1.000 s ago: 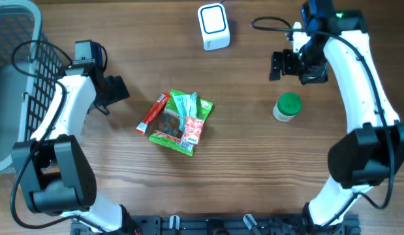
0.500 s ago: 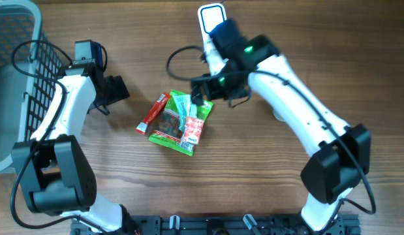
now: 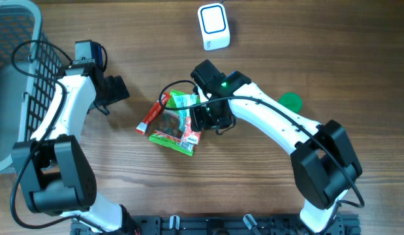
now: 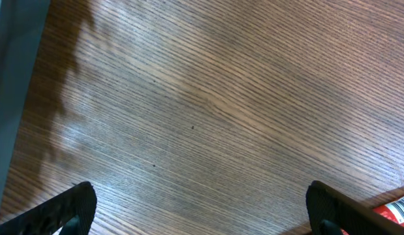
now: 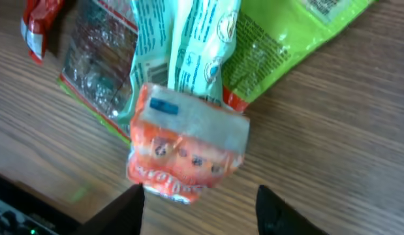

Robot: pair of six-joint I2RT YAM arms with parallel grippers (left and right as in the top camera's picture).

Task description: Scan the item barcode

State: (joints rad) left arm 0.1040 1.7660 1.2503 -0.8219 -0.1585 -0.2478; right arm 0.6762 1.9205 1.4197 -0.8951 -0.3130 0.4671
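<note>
Right gripper (image 5: 200, 196) nearer, fingers (image 5: 131, 212) parted astride end of pack (image 5: 188, 153), not pinching; long axis running away from fingertips; left gripper (image 4: 200, 196) spread wide.

Through the right wrist camera I'm looking down on a heap of snack packets on the wood-grain tabletop (image 5: 345, 130). Nearest me is an orange-red crinkly foil packet (image 5: 185, 166) with a pale sealed end bearing a small blue rectangle. A mint-green and white wrapper (image 5: 188, 46) runs up from it, tucked under its top edge. A bright green glossy pouch (image 5: 280, 39) lies to the upper right and a clear plastic packet with dark contents (image 5: 97, 59) to the left, a red wrapper corner (image 5: 38, 26) beyond that. My right jaws stand apart at the bottom edge, the dark fingertips (image 5: 133, 209) flanking the orange-red packet's near end; I can't tell whether they touch it.
</note>
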